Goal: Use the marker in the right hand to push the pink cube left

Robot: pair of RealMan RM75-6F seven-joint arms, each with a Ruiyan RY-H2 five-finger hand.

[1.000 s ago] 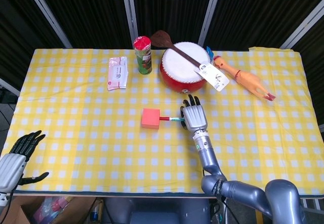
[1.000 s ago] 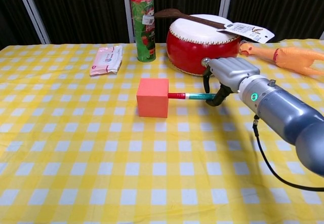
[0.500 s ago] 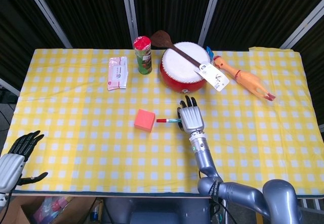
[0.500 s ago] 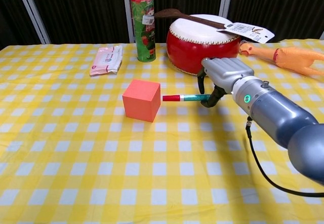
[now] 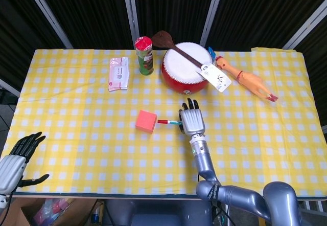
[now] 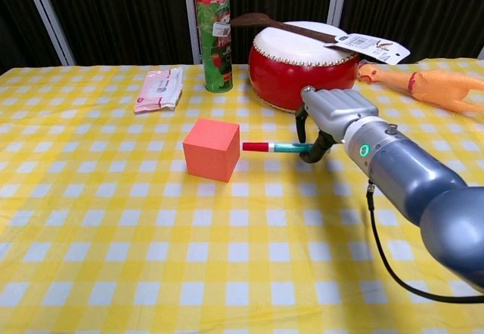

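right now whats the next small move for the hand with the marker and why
Probably ease the right hand a little to the left, so the marker meets the pink cube again. In the chest view the marker's red tip sits just short of the cube's right face, with a thin gap showing. The checked tablecloth left of the cube looks free, so a further push seems possible.

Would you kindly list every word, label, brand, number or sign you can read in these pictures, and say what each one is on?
No text can be read.
Green can: printed label, too blurred to read.
White tag on the red drum: dark print, too small to read.
Pink-and-white packet: markings blurred.
Marker and pink cube: no lettering visible.
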